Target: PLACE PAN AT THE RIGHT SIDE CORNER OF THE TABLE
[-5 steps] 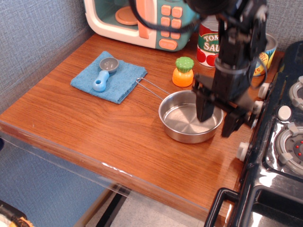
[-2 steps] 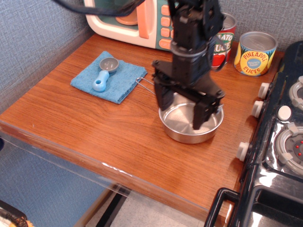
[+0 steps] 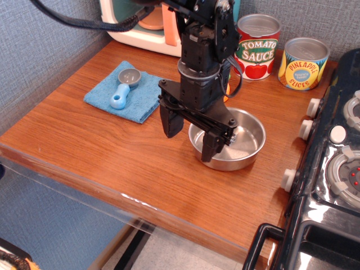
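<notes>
The clear plastic front edge of the table (image 3: 129, 169) lies nearest, with bare wood grain running back from it toward the gripper (image 3: 191, 135). To the gripper's right in the picture, at the near corner, sits a black toy stove (image 3: 332, 185) with white knobs along its side.

The gripper hangs from a black arm and points down, its two fingers spread wide. One finger (image 3: 170, 121) stands outside the pan (image 3: 230, 140) on the left in the picture, over bare wood; the other stands at the pan's near-left rim, its tip just inside or on the rim. Nothing is clamped between them. The pan, shiny and round, sits flat on the table just right of and slightly behind the gripper, close to the stove's knobs. Its handle is hidden behind the arm.

Left of the gripper and a little farther back lies a blue cloth (image 3: 130, 93) with a grey-and-blue scoop (image 3: 124, 87) resting on it.

Behind the gripper and to its right stand two cans: a red-and-white one (image 3: 257, 48) reading "TOMATO SAUCE", and beside it a yellow one (image 3: 304, 64) reading "PINEAPPLE SLICES". Farthest back, behind the arm, is a toy microwave (image 3: 146, 25), white and teal with an orange handle.
</notes>
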`<action>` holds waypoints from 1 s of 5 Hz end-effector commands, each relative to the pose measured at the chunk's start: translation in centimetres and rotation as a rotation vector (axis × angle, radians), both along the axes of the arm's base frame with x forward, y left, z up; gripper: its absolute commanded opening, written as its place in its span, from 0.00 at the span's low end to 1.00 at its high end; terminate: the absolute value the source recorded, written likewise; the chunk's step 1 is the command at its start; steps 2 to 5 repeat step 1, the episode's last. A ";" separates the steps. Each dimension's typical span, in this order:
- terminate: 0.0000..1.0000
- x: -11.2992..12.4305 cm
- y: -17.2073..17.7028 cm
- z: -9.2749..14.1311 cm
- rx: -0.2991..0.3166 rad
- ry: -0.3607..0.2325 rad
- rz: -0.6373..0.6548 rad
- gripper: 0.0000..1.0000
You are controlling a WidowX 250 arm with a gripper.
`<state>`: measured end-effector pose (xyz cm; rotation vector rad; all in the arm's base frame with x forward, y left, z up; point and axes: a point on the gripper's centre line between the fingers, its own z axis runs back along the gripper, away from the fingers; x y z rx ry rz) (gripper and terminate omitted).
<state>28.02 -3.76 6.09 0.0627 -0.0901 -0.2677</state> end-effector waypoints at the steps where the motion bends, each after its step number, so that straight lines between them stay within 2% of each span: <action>1: 1.00 -0.4 0.0 1.3 -0.006 -0.045 0.003 1.00; 5: 1.00 -0.4 0.0 1.3 -0.006 -0.045 0.003 1.00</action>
